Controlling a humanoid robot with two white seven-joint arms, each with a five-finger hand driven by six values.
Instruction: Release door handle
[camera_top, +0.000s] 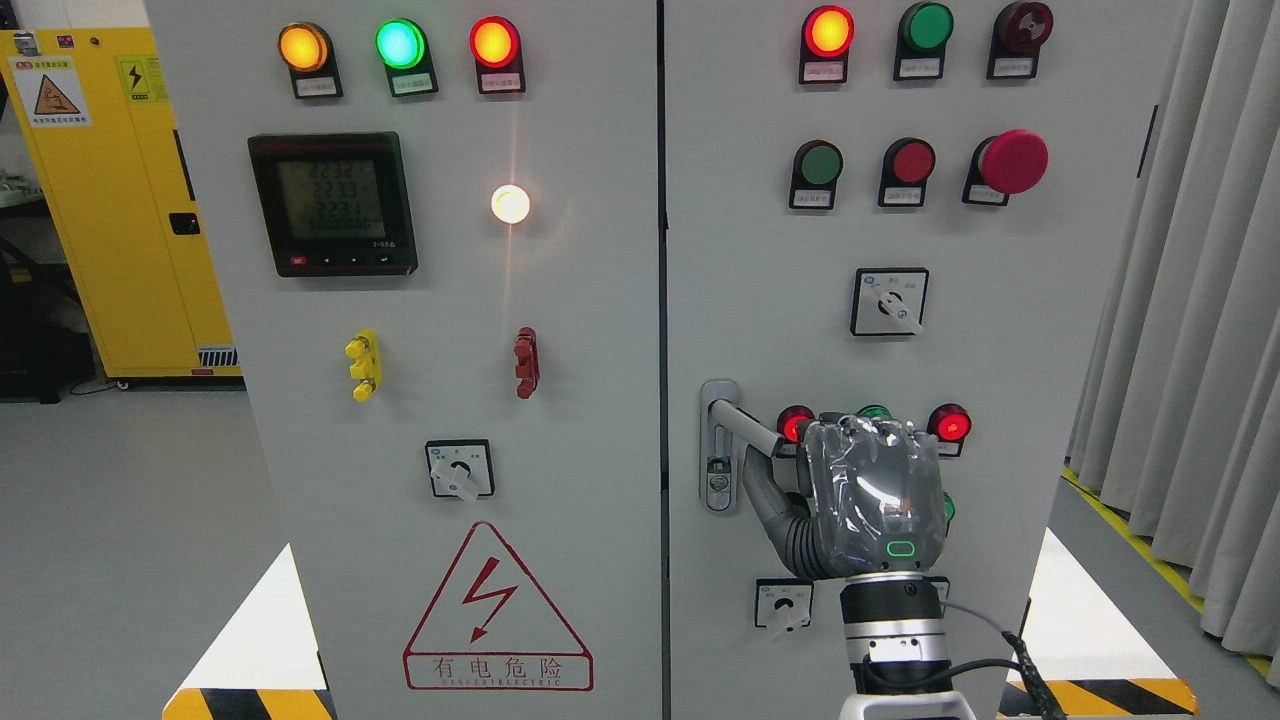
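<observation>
The grey door handle (745, 420) sits on the left edge of the cabinet's right door (1000, 300). Its lever is swung out to the right from the lock plate (718, 475). My right hand (800, 445), covered in a shiny grey glove, rises from the bottom edge. Its fingers are curled just right of the lever's outer end and its thumb (765, 495) hooks underneath. The back of the hand hides part of a row of small red and green lamps. No left arm shows.
The left door (450, 300) carries a meter (332, 205), indicator lamps and a danger sign (497, 615). A rotary switch (783, 605) sits just left of my wrist. A yellow cabinet (110, 200) stands far left and grey curtains (1200, 350) hang right.
</observation>
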